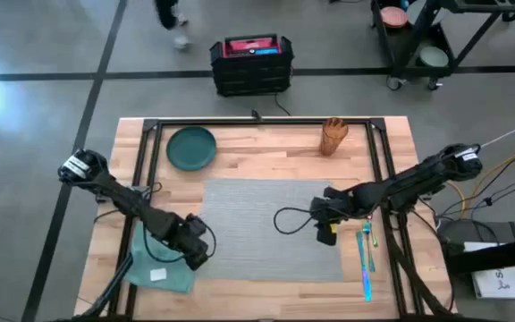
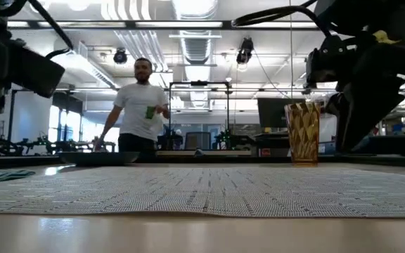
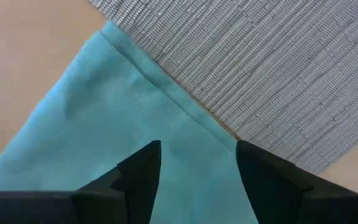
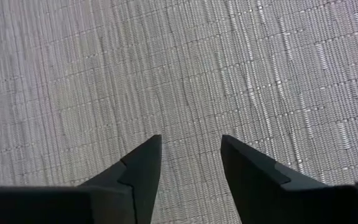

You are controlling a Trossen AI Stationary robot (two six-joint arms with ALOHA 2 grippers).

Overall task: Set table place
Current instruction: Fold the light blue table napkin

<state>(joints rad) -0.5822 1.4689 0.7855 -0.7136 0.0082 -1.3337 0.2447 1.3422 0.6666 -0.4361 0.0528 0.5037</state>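
Grey woven placemat (image 1: 271, 228) lies flat in the middle of the table (image 1: 266, 148), its long axis running left to right along the tabletop's length, edges square with the light wooden planks. I can see its fine ribbed weave clearly in my right wrist view. My right gripper (image 4: 190, 155) hangs over the mat's right part with its two dark fingers spread apart and nothing between them. My left gripper (image 3: 197, 158) sits over the teal cloth napkin (image 1: 161, 264), which lies at the mat's left edge with one side running along it; those fingers are also apart, holding nothing. A small white tag (image 1: 157, 275) rests on the napkin. Beyond the mat's far left corner I see a round dark green plate (image 1: 191, 148), and near the far right corner an amber faceted tumbler (image 1: 333, 136) stands upright. Iridescent cutlery (image 1: 366, 259) lies just off the mat's right edge, pointing front to back. A person (image 2: 140, 112) stands in the room behind.
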